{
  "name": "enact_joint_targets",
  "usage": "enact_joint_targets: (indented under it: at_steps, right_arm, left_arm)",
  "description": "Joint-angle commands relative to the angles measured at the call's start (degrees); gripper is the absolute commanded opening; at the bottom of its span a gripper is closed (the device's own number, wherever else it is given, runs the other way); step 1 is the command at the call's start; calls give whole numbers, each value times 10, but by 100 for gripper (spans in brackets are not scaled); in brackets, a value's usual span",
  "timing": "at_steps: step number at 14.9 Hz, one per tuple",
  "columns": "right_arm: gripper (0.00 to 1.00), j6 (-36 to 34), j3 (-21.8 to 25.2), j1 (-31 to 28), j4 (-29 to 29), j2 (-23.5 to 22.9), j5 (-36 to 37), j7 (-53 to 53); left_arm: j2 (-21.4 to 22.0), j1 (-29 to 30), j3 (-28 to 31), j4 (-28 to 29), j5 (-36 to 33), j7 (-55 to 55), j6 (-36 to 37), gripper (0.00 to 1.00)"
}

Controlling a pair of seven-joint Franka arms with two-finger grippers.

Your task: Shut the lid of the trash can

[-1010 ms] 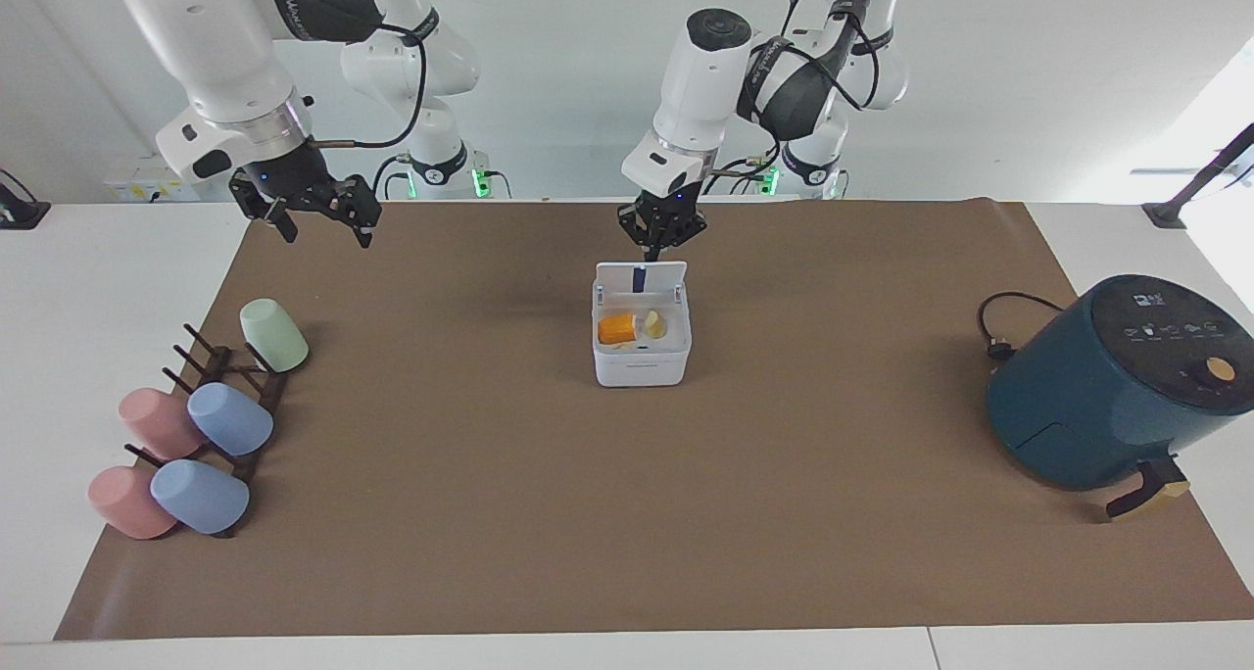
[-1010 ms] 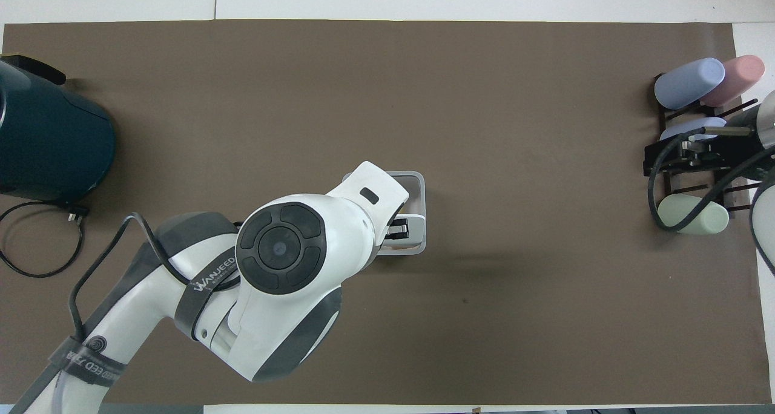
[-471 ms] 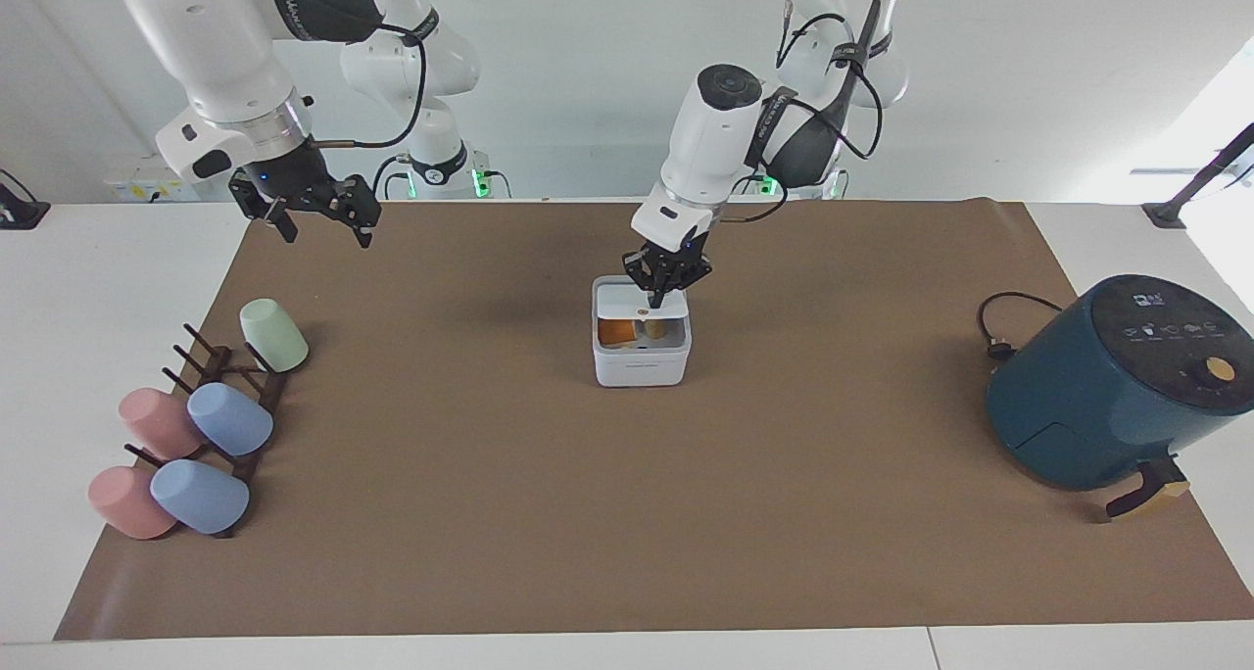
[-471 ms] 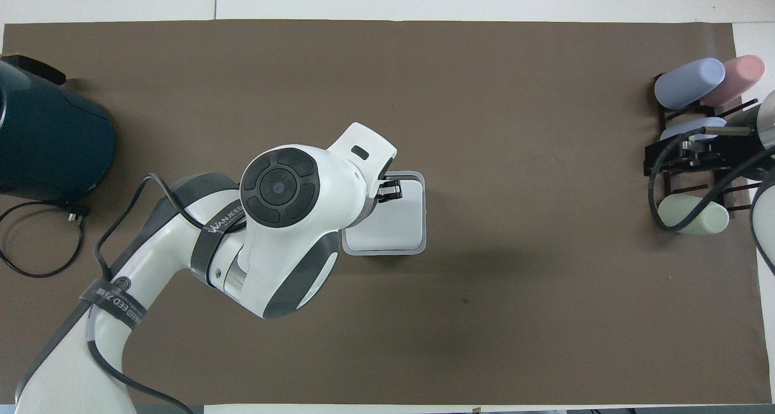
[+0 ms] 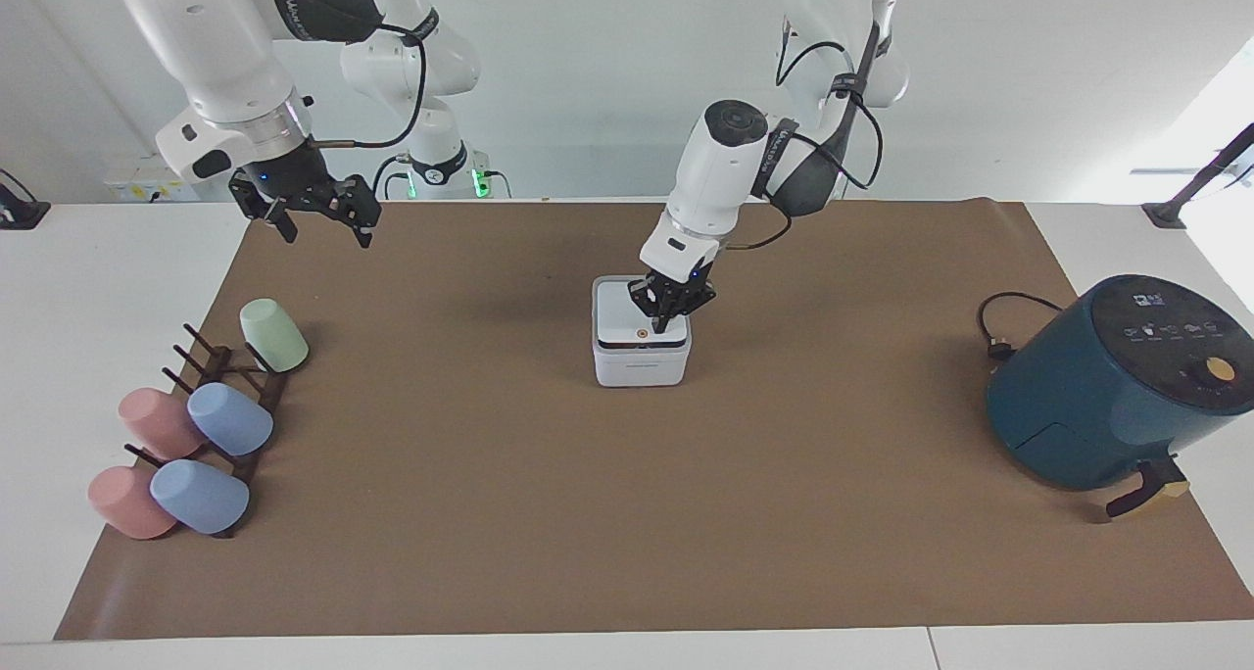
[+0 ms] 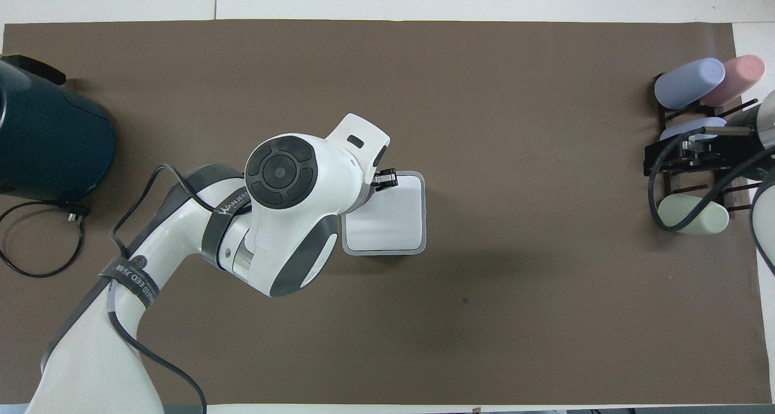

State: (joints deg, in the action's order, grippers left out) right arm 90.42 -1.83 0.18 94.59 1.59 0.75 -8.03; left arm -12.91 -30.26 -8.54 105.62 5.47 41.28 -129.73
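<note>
The small white trash can stands mid-table on the brown mat. Its flat white lid, with an orange-ringed dot near the front edge, lies down over the bin and hides the contents. It also shows in the overhead view. My left gripper is shut and points down, its tips on the lid's corner toward the left arm's end. In the overhead view the left gripper peeks out from under the arm. My right gripper waits open and empty in the air at the right arm's end.
A dark-teal air fryer with a black cord stands at the left arm's end. A dark cup rack with pink, blue and green cups lies at the right arm's end, below the right gripper in the overhead view.
The lid has swung from upright down onto the bin, covering the orange and yellow contents. My left gripper has pushed it down, moving away from the robots. The right arm has not moved.
</note>
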Motion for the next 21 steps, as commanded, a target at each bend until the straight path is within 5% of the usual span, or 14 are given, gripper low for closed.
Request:
enact_joint_targets:
  at_steps: [1, 21]
  right_arm:
    - [100, 5, -4, -7, 5, 3, -3, 8]
    - [100, 5, -4, -7, 5, 3, -3, 7]
  left_arm:
    - [-8, -1, -3, -8, 2, 1, -6, 0]
    - [-34, -13, -3, -16, -30, 4, -1, 0]
